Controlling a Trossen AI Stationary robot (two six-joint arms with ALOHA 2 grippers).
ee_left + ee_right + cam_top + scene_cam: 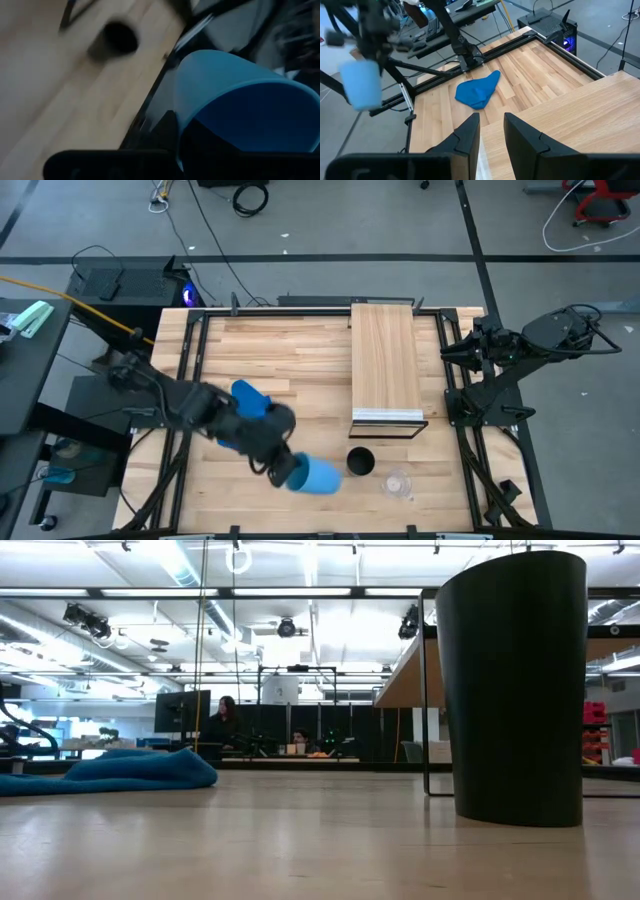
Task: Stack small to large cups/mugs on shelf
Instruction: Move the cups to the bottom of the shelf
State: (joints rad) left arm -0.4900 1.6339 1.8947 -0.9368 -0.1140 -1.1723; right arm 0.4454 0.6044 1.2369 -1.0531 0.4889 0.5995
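High view: overhead, facing straight down — whole table (300, 350) and both arms in frame.

Low view: at tabletop height, level across the table into the room; black cup (515, 690) very near the lens.

Left wrist view: close on the blue cup (240, 100), black cup beyond.

Right wrist view: over the shelf (580, 125), facing across the table — shares cloth (477, 91) with high and low views.
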